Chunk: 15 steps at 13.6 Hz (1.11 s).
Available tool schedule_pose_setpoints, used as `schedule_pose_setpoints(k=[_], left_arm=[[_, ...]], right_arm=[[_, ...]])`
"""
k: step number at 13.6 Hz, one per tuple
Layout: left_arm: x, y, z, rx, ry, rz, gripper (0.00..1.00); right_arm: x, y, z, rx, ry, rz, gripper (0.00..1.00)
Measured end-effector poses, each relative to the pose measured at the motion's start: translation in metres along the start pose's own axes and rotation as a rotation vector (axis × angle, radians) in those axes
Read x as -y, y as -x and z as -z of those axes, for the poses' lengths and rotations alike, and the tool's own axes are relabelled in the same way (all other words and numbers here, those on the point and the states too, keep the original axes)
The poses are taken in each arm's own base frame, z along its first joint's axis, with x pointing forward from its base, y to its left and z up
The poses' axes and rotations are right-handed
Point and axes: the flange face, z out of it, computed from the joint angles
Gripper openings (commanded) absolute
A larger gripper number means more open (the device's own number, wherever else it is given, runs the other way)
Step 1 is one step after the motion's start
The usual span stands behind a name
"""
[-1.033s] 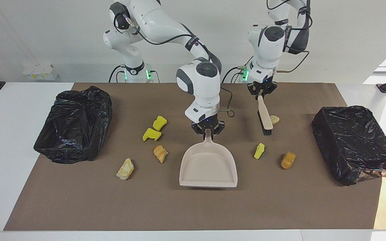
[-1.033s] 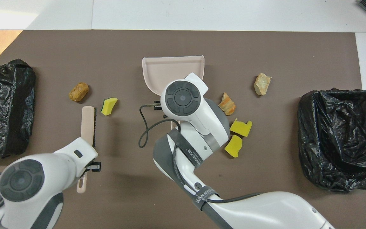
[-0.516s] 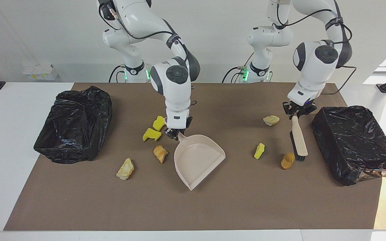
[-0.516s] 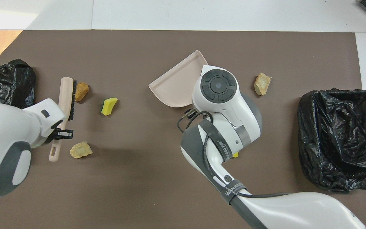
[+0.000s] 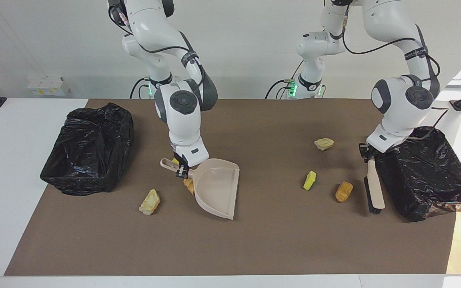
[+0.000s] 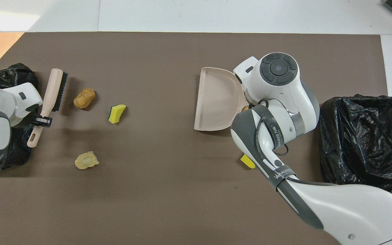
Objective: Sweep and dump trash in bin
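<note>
My right gripper (image 5: 181,170) is shut on the handle of the pale dustpan (image 5: 216,188) (image 6: 216,100), whose mouth faces the left arm's end. An orange trash chunk (image 5: 188,185) shows just under the pan's handle end, and a tan one (image 5: 149,202) lies close by. My left gripper (image 5: 367,155) (image 6: 41,119) is shut on the brush (image 5: 374,192) (image 6: 51,92), low beside the bin (image 5: 426,172). Its bristles face an orange chunk (image 5: 343,191) (image 6: 84,98), a yellow sponge piece (image 5: 309,180) (image 6: 116,113) and a pale chunk (image 5: 323,143) (image 6: 86,160).
A second bin (image 5: 88,148) (image 6: 366,143) lined with a black bag stands at the right arm's end. A yellow piece (image 6: 247,161) peeks out from under the right arm. A brown mat (image 5: 230,248) covers the table.
The right gripper swung the dustpan toward the right arm's end and turned its mouth toward the left arm's end. The left gripper carried the brush past the orange chunk to beside its bin.
</note>
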Motion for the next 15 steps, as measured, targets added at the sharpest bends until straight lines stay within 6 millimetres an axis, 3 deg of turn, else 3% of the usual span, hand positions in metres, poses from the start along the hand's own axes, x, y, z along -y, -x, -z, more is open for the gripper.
schedule_pose_setpoints(k=[3,5,8,15], left_arm=[[-0.022,0.001,-0.011,0.025,0.012,-0.003,0.00],[-0.055,0.003,-0.016,0.043,0.016,0.034,0.00],[-0.120,0.006,-0.011,0.045,0.026,0.111,0.00],[-0.284,0.038,0.003,0.048,0.036,0.172,0.00]], right_arm=[[-0.013,-0.011,-0.009,0.017,0.013,0.097,0.00],[-0.014,-0.018,-0.008,0.056,0.034,0.138,0.00],[-0.009,-0.033,0.000,0.097,0.062,0.185,0.00],[0.002,-0.047,0.004,0.100,0.038,0.235,0.00]])
